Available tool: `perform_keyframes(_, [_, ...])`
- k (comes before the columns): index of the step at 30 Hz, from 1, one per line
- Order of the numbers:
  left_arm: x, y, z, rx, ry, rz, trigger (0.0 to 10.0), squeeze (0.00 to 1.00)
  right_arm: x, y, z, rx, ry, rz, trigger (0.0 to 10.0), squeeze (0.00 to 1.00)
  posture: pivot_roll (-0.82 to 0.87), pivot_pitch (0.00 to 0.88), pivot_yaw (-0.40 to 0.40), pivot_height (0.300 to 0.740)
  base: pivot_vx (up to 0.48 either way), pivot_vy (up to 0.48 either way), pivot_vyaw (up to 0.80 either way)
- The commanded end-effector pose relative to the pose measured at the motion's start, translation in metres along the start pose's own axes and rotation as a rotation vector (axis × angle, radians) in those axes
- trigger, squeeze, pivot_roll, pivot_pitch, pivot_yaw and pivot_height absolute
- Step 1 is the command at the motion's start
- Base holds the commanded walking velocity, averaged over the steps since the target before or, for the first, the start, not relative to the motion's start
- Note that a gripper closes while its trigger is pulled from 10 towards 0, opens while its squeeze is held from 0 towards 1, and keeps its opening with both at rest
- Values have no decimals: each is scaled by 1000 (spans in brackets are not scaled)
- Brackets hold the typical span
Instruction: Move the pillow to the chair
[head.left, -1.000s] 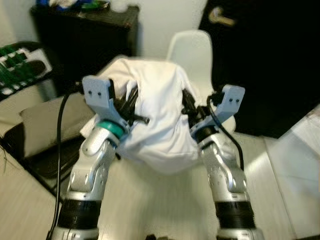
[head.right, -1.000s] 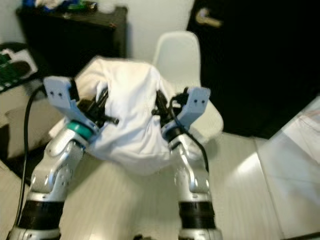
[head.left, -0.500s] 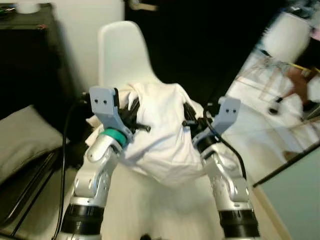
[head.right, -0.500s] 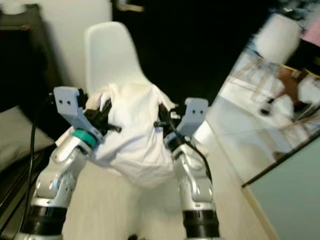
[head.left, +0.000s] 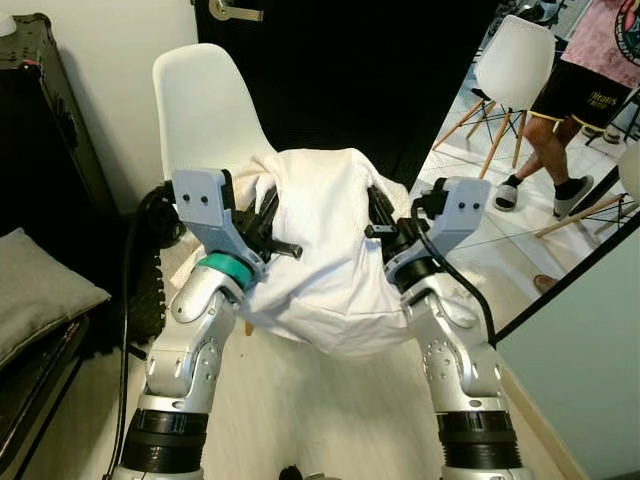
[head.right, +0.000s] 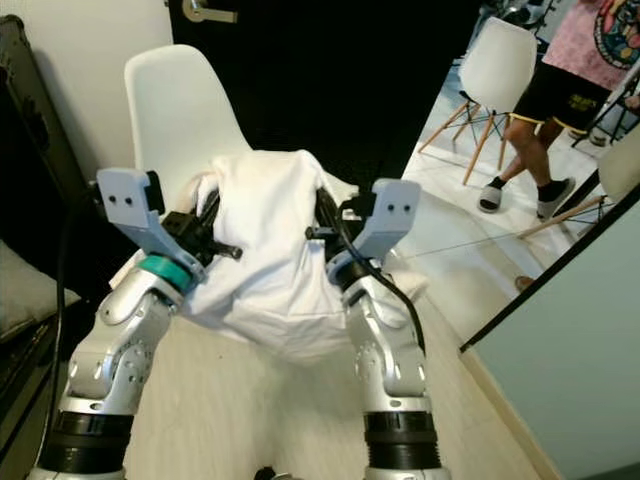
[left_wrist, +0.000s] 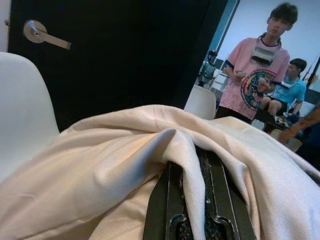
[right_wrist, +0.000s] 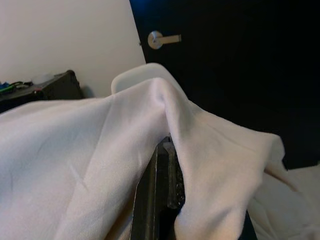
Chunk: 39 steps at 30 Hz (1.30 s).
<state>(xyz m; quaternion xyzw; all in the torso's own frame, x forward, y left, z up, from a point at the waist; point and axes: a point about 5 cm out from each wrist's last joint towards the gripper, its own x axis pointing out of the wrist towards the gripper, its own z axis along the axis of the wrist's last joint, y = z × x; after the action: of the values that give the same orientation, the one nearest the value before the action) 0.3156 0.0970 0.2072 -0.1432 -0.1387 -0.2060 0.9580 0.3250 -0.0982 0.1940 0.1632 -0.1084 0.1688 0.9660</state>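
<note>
The white pillow (head.left: 325, 250) hangs in the air between the two grippers, right in front of the white chair (head.left: 205, 105) and above its seat's front edge. The left gripper (head.left: 268, 232) pinches the pillow's left side, its black fingers (left_wrist: 167, 200) buried in a fold of the cloth. The right gripper (head.left: 380, 225) clamps the right side the same way. A grey cushion (head.left: 40, 300) lies at the far left. A person (head.left: 585, 75) stands near another white chair (head.left: 515, 65).
</note>
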Motion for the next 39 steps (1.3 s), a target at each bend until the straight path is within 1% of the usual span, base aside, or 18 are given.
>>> perform_keyframes(1, [4,-26,4,-32,-32,-139,10000,0,5,27,7,13,-38,131,10000,0,-33,0,-47,740,270,0,0])
perform_keyframes(9, [4,-28,5,-51,-41,-147,10000,0,4,26,6,7,-26,133,10000,0,-35,0,-53,740,315,0,0])
perform_keyframes(16, [4,-28,6,-58,-51,-149,10000,0,6,27,6,-20,-24,141,10000,0,-32,4,-60,740,415,0,0])
perform_keyframes(25, [3,-28,6,-60,-51,-146,10000,0,5,32,6,-24,-22,168,10000,0,-37,7,-56,740,430,0,800])
perform_keyframes(31, [4,-28,6,-63,-49,-145,10000,0,4,31,5,0,-10,169,10000,0,-42,11,-56,740,429,0,0])
perform_keyframes(39, [3,-27,4,-61,-41,-139,10000,0,3,31,4,0,1,178,10000,0,-44,13,-56,740,427,0,0])
